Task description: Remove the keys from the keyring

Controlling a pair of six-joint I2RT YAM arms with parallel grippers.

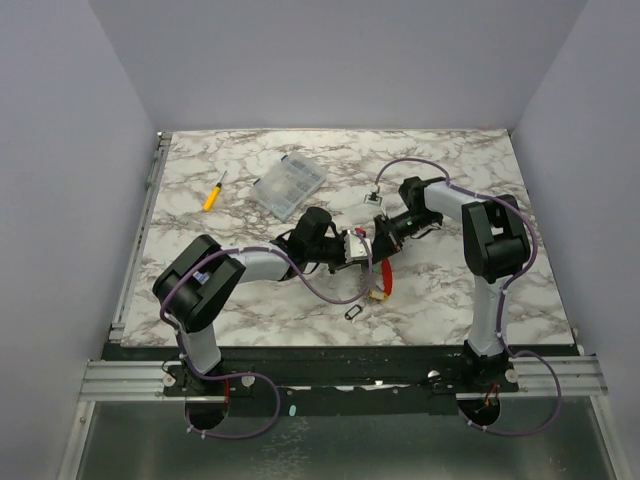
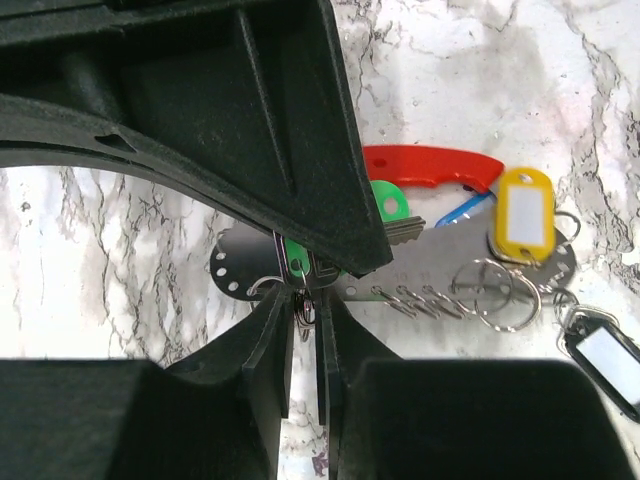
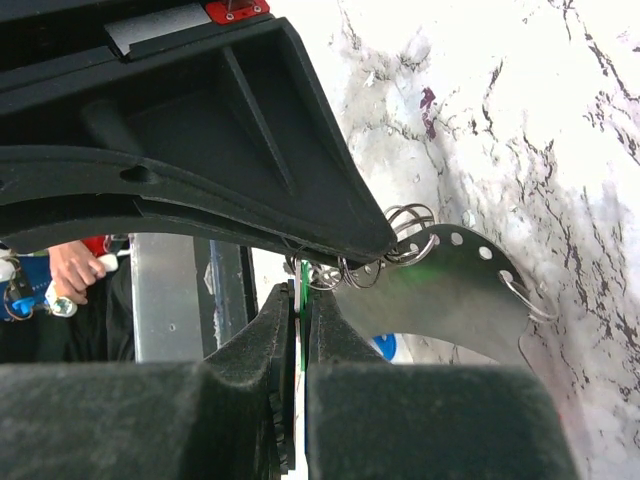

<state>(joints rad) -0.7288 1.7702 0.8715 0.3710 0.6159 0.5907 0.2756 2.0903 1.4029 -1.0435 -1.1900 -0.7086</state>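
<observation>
My two grippers meet over the middle of the table, the left gripper (image 1: 352,250) facing the right gripper (image 1: 376,242). In the left wrist view, the left gripper (image 2: 303,300) is closed narrowly on a small silvery ring of the keyring (image 2: 304,310), which hangs from a holed metal plate (image 2: 455,272). A red fob (image 2: 430,165), a green key (image 2: 388,203), a blue piece (image 2: 463,209) and a yellow tag (image 2: 523,210) lie by the plate. In the right wrist view, the right gripper (image 3: 302,295) is shut on a thin green key tag (image 3: 304,280) below several rings (image 3: 408,232).
A clear plastic box (image 1: 288,185) and a yellow-handled screwdriver (image 1: 213,192) lie at the back left. A black tag (image 1: 355,313) rests on the marble in front of the grippers. Walls enclose three sides.
</observation>
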